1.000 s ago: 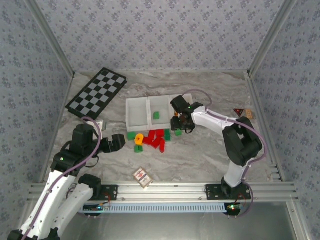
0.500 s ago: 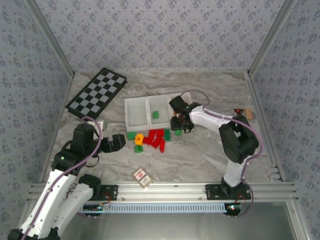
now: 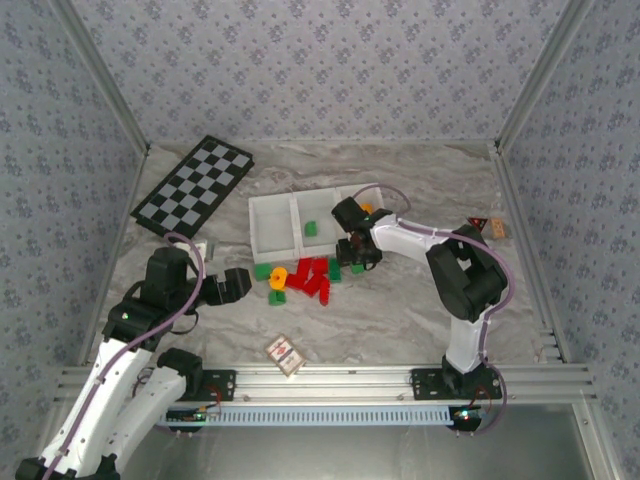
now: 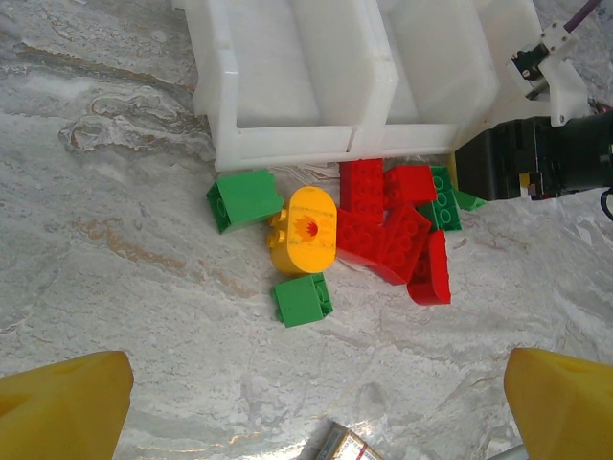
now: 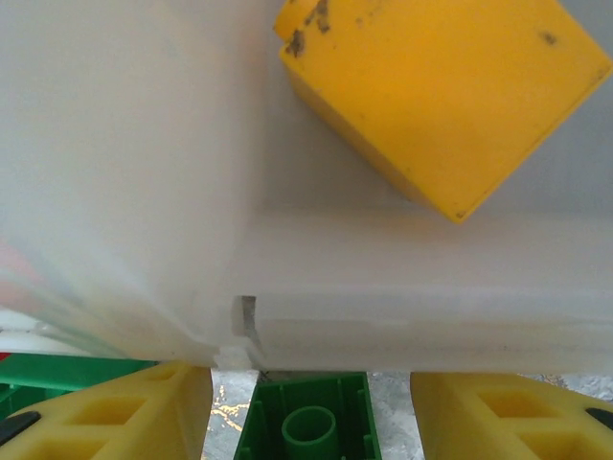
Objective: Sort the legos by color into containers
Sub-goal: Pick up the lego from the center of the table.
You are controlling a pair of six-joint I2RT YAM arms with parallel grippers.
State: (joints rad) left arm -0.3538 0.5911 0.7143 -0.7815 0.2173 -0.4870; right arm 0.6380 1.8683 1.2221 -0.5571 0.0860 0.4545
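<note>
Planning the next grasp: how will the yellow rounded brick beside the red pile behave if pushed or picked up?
The yellow rounded brick looks like rigid plastic: probably stiff and light. Its glossy curved ends might slip between jaws. It touches the red bricks, so a push would likely shift them too.

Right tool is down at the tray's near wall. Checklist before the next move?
1. Green brick centred in right tool: ok. There are gaps on both sides and it is not gripped yet.
2. Clearance to tray wall: not ok. The wall sits right ahead of the fingers, so a straight-up lift is probably safest.
3. Green's compartment known: ok. The middle one holds the sorted green brick.
4. Right compartment ruled out: ok. The yellow brick lies there.
5. Neighbours touching the target: cannot tell.
6. Left tool open and off the pile: ok.
</note>
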